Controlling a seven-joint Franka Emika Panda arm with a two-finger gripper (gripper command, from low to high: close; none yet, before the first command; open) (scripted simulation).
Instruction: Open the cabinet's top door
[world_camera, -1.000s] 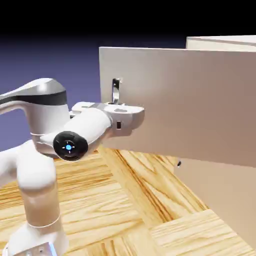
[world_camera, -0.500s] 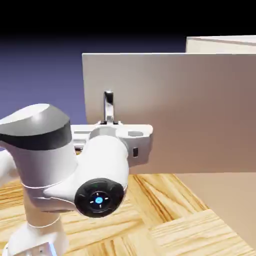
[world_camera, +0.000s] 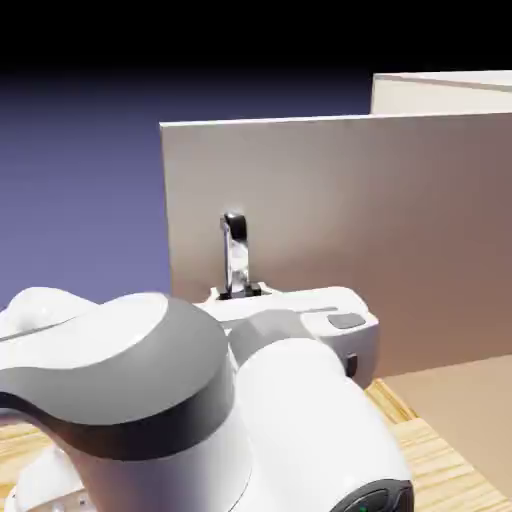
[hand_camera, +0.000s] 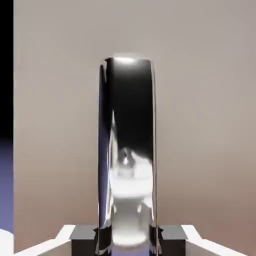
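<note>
Gripping handle (hand_camera: 127, 150) between tool (hand_camera: 128, 240) tips

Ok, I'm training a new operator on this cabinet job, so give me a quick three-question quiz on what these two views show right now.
1. True or false: the tool is shut on the handle.
2. The top door is: A) flush shut B) swung out from the cabinet C) missing.
3. In the hand view, what fills the middle between the fingertips?

Key: 1 true. 2 B. 3 the shiny metal handle.
</note>
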